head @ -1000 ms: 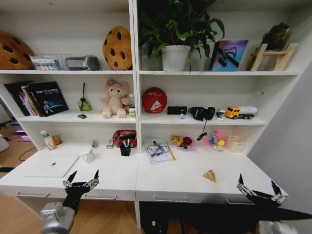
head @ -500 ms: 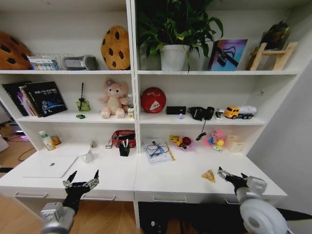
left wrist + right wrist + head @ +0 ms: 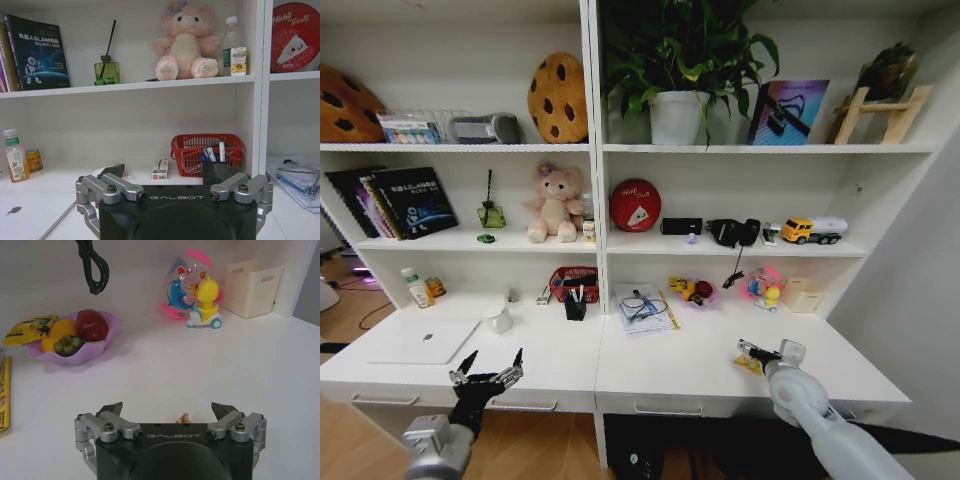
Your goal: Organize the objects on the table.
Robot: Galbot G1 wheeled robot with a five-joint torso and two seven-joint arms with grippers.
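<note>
On the right half of the white table (image 3: 665, 365) lies the yellow triangular piece (image 3: 746, 367). My right gripper (image 3: 748, 352) hovers open right over it, and its wrist view shows just the piece's tip (image 3: 183, 418) between the spread fingers (image 3: 113, 409). My left gripper (image 3: 487, 371) stays open at the table's front left edge, empty. Farther left lies the silver laptop (image 3: 425, 340). A green-labelled bottle (image 3: 415, 288) (image 3: 13, 159) stands against the back wall. Pens (image 3: 576, 296) stick out of a black cup.
On the table are a red basket (image 3: 575, 282), a white cup (image 3: 500, 320), papers (image 3: 645, 308), a purple fruit bowl (image 3: 70, 342), a duck toy (image 3: 202, 310) and a cream box (image 3: 252, 287). Above are shelves with books, a plush bunny (image 3: 185, 42) and a plant.
My right arm has swung in from the table's front right corner, leftward and over the yellow triangular piece. The left arm has not moved.
</note>
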